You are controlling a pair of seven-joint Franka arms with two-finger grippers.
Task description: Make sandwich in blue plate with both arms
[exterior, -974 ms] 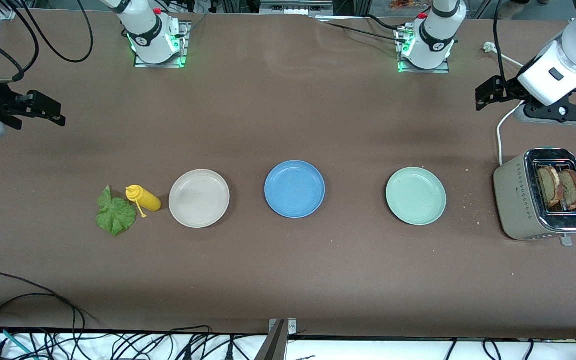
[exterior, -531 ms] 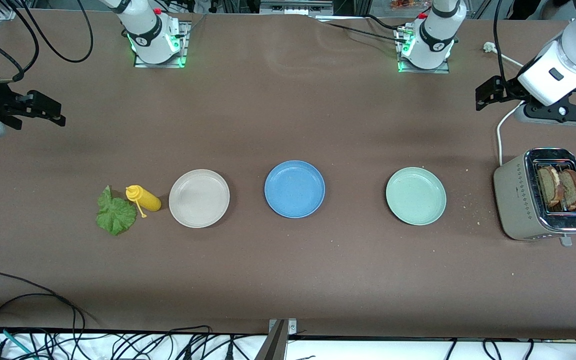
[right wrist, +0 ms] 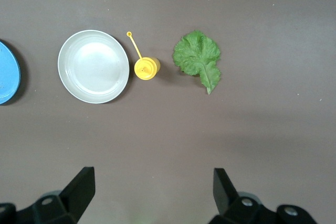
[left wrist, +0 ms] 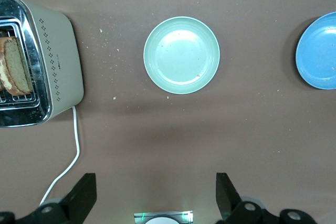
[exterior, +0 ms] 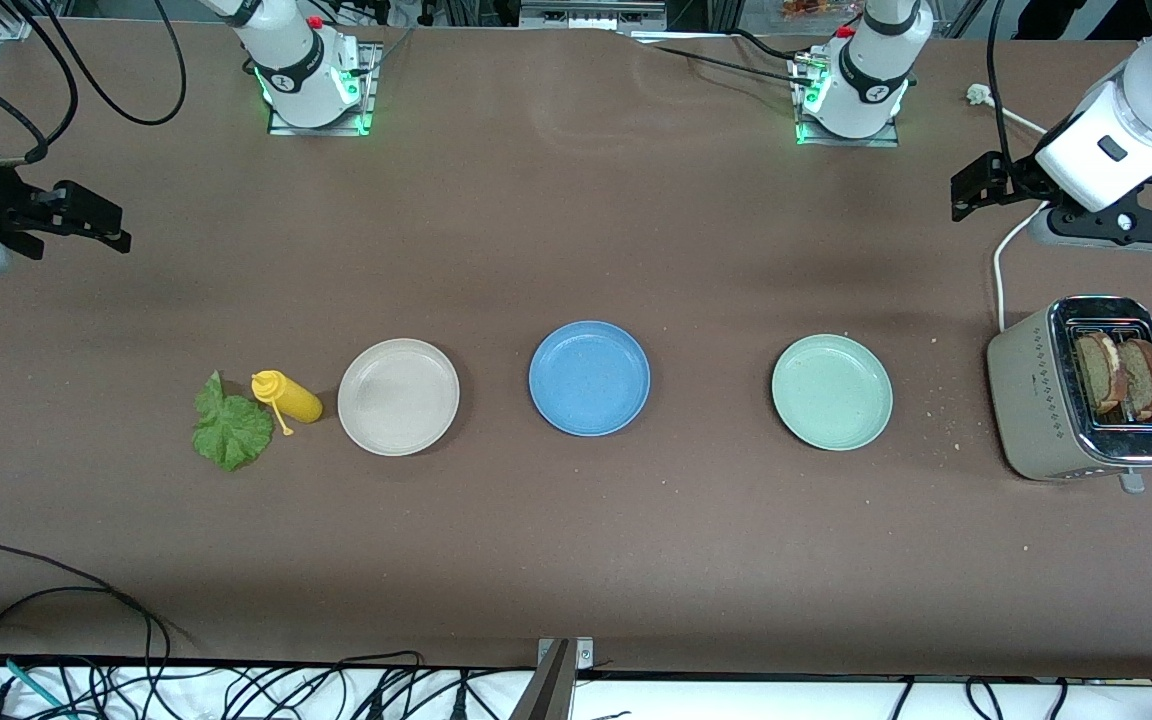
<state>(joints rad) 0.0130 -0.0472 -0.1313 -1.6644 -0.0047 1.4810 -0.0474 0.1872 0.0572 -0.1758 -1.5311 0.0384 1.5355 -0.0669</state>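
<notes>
The blue plate (exterior: 589, 378) lies empty at the table's middle; it also shows in the left wrist view (left wrist: 320, 51) and the right wrist view (right wrist: 8, 72). Two brown-crusted bread slices (exterior: 1121, 375) stand in the slots of a toaster (exterior: 1041, 395), also seen in the left wrist view (left wrist: 13, 66). A green lettuce leaf (exterior: 229, 425) lies flat on the table toward the right arm's end (right wrist: 199, 59). My left gripper (exterior: 974, 188) (left wrist: 155, 192) is open and empty, up over the table beside the toaster's cord. My right gripper (exterior: 96, 220) (right wrist: 153, 187) is open and empty, up over the right arm's end.
A yellow squeeze bottle (exterior: 286, 396) lies between the lettuce and a beige plate (exterior: 398, 396). A pale green plate (exterior: 832, 392) lies between the blue plate and the toaster. A white cord (exterior: 1001, 270) runs from the toaster. Cables hang at the table's near edge.
</notes>
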